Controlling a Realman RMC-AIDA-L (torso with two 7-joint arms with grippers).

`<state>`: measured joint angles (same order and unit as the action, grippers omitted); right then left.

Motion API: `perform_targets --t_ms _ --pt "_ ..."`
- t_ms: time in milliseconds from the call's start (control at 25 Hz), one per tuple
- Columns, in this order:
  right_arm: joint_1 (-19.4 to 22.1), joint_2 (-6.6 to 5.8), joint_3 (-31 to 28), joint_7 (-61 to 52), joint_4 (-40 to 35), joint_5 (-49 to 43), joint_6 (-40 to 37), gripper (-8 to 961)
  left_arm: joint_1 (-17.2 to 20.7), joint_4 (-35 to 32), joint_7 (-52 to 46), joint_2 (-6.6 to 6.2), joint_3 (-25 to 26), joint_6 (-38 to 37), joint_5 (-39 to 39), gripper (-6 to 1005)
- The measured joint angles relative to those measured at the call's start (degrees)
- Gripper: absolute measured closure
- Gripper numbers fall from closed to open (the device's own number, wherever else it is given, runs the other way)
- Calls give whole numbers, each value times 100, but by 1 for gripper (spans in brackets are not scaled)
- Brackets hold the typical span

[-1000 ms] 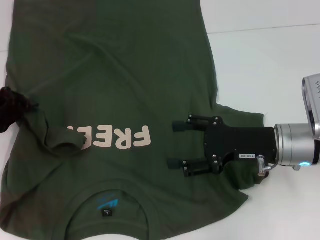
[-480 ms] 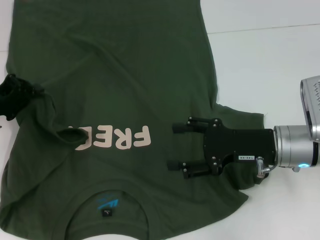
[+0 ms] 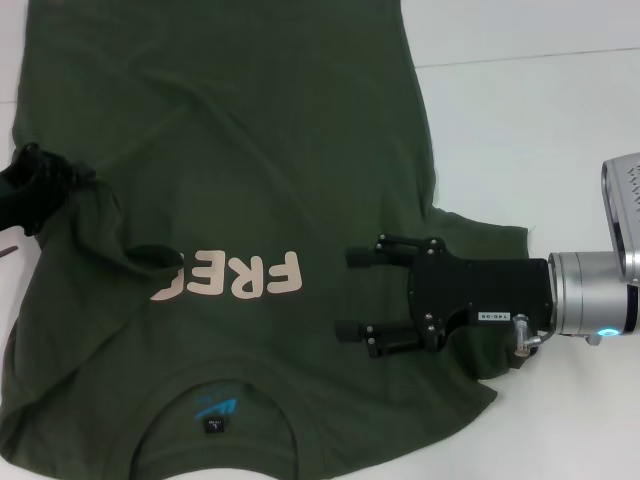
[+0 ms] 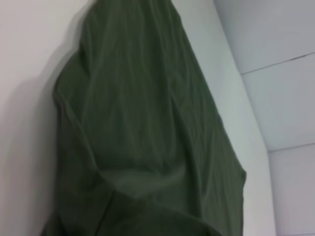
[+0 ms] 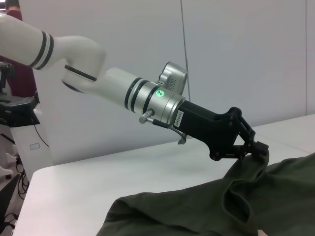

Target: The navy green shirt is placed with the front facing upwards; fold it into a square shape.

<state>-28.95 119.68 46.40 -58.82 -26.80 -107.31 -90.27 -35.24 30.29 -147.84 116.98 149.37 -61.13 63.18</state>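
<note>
Sleeve fabric at nine o'clock is pinched shut in the left gripper (image 3: 35, 185), lifting that edge of the navy green shirt (image 3: 250, 150), which lies face-up on the white table (image 3: 540, 120). It should carry inward low and evenly, avoiding bunching. At three o'clock the right gripper (image 3: 358, 292) hovers, fingers apart.

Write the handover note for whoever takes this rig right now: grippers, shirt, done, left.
Left gripper: shut on the sleeve edge of the dark olive-green cotton T-shirt, lifting it slightly at the shirt's left side.
Right gripper: open, hovering over the shirt's chest beside the pale pink lettering.
Shirt: front up on the white table, collar nearest the robot.
Done: left sleeve gripped.
Left: every fold into a square.
</note>
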Motion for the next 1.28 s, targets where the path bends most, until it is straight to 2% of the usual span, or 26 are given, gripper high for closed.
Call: perform_targets --t_ms 240,560,760,960,1080,1160,1240,1280 --pt "16 3 1 2 0 1 1 52 12 -243 335 0 11 99 475 897" --pt "30 3 -8 2 -1 3 1 54 26 -372 356 -45 -59 51 502 882" --pt "29 3 -3 -2 -1 6 1 56 139 -373 315 -61 12 63 553 690" --pt "24 3 -13 -30 -1 9 -21 57 230 -256 338 -66 75 -113 646 581" --pt "30 4 -33 -35 -1 10 -30 58 386 64 419 -82 71 -592 675 515" --pt "32 8 -38 -36 -3 10 -32 58 505 302 633 -154 28 -1139 664 472" --pt "32 10 -42 -37 -10 22 -38 59 614 399 998 -338 -27 -1856 649 403" --pt "31 10 -43 -38 -14 57 -49 59 641 401 1085 -383 -34 -2019 646 355"
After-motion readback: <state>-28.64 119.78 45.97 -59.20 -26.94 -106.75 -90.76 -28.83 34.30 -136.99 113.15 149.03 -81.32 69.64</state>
